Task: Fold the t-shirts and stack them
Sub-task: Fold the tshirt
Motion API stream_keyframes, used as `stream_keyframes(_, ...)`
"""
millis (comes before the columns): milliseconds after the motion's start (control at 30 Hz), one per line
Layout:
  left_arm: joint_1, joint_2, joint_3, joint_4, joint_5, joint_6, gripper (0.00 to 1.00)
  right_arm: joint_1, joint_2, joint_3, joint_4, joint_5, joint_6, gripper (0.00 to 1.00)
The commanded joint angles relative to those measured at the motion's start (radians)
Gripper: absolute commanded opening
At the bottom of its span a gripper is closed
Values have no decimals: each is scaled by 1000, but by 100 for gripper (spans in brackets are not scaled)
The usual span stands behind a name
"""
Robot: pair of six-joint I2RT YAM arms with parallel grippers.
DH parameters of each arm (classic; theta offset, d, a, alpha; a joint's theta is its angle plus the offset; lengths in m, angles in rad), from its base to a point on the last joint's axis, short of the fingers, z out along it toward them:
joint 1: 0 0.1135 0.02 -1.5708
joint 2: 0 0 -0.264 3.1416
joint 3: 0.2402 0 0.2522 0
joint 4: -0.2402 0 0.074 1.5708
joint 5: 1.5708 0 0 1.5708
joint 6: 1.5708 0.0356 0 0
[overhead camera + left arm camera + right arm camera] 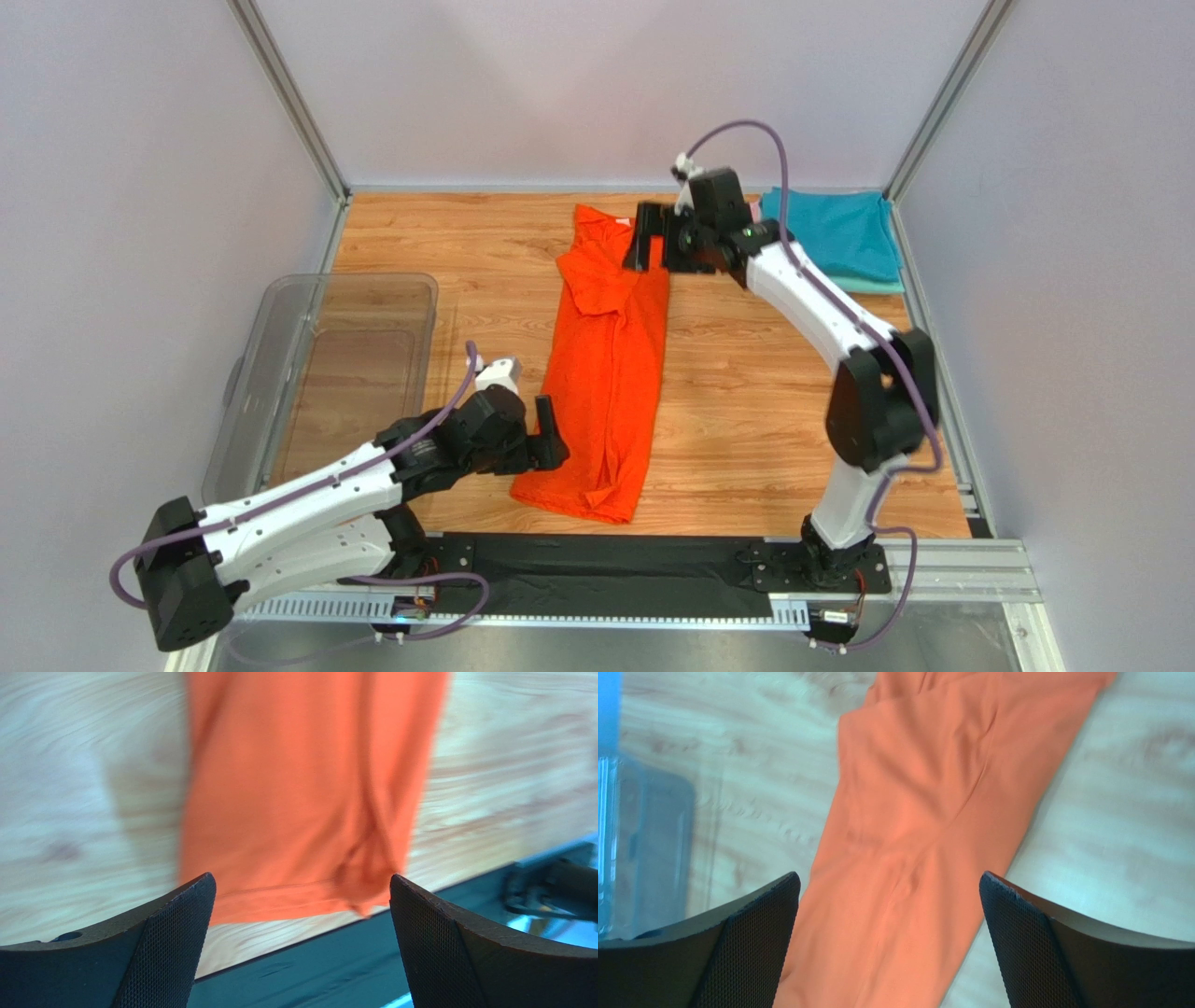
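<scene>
The orange t-shirt lies folded lengthwise in a long strip down the middle of the table. It also shows in the left wrist view and the right wrist view. My left gripper is open and empty, just left of the shirt's near hem. My right gripper is open and empty above the shirt's far end. A teal t-shirt lies folded at the back right corner on top of a mint green one. A bit of a pink shirt is in view at the stack's left edge.
A clear plastic tub stands at the left side of the table; it also shows in the right wrist view. A black mounting rail runs along the near edge.
</scene>
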State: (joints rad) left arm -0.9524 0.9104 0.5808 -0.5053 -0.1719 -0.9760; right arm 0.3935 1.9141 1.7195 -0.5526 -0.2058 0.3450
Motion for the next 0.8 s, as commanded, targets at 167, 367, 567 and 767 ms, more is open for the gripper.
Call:
stream_keyframes(167,80,-212,-102,-156,-63,2,100,270,-404,-720,256,-15,198,100)
stream_keyframes(367,83,-326,-173,-133,-11,14,100,525,-510,-847,280,3,249,100)
stream_keyframes(567,83,-390,-252,-79,54,-12,100,619,-498,-916,324,3,291,100)
stream_keyframes(767,83,-447,-309,-16,104,-32,100,662,-467,-977,381,-30,353,100)
